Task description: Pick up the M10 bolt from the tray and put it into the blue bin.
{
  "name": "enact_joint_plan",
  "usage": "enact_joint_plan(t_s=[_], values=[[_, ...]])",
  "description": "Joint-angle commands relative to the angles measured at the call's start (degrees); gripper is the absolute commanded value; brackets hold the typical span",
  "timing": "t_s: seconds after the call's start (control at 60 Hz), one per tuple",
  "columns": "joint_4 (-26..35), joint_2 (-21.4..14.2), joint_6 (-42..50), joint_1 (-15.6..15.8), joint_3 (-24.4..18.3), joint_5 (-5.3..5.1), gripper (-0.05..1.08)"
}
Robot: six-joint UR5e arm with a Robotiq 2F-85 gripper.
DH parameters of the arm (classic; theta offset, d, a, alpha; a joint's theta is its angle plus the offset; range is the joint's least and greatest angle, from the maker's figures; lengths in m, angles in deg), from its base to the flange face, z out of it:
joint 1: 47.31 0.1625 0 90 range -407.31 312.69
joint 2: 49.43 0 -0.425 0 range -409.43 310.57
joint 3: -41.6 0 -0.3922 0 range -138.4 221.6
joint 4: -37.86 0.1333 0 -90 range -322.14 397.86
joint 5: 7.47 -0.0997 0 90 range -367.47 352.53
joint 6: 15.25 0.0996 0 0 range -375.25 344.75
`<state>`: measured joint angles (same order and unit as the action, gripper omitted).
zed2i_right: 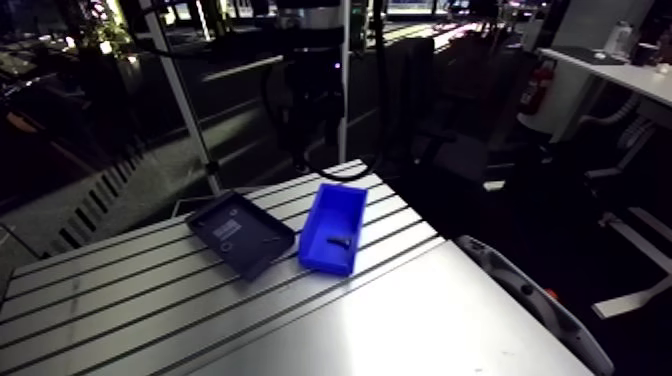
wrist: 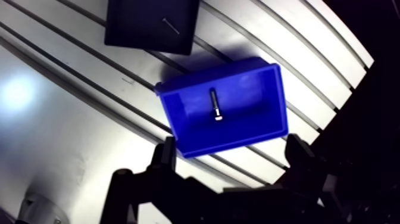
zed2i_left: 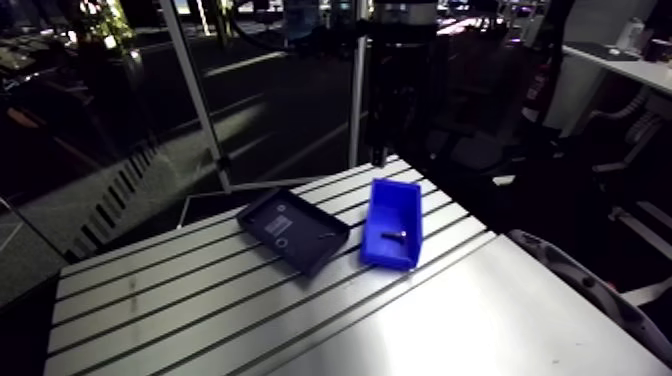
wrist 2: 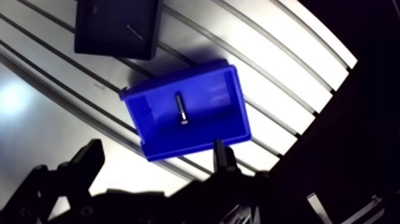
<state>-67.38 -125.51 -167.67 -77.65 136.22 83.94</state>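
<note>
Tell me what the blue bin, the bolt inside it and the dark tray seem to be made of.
The blue bin looks like moulded plastic: even colour, smooth walls with soft sheen. The bolt looks like metal, probably steel: grey, with a bright glint at its head. The dark tray is matte, nearly black, likely plastic; painted metal cannot be excluded.

Dark two-finger Robotiq gripper (wrist: 232, 148): black fingers (wrist: 168, 156) spread wide apart, tips pointing down. Arm view: dark wrist column (zed2i_left: 402, 70) hangs vertical, top centre of frame.
</note>
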Motion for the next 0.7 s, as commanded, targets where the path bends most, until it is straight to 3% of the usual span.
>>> enact_joint_plan(t_s=[0.017, 0.117, 0.383, 0.6, 0.7], values=[[10.94, -2.27, 24.28, 3.7, -9.92, 1.55, 0.01], [13.76, -2.27, 32.04, 6.5, -12.66, 2.04, 0.01], [20.32, -1.59, 46.09, 11.89, -18.02, 2.06, 0.01], [23.48, -0.96, 51.96, 15.38, -21.23, 2.49, 0.01], [23.82, -0.95, 54.67, 18.62, -22.03, 2.51, 0.01]])
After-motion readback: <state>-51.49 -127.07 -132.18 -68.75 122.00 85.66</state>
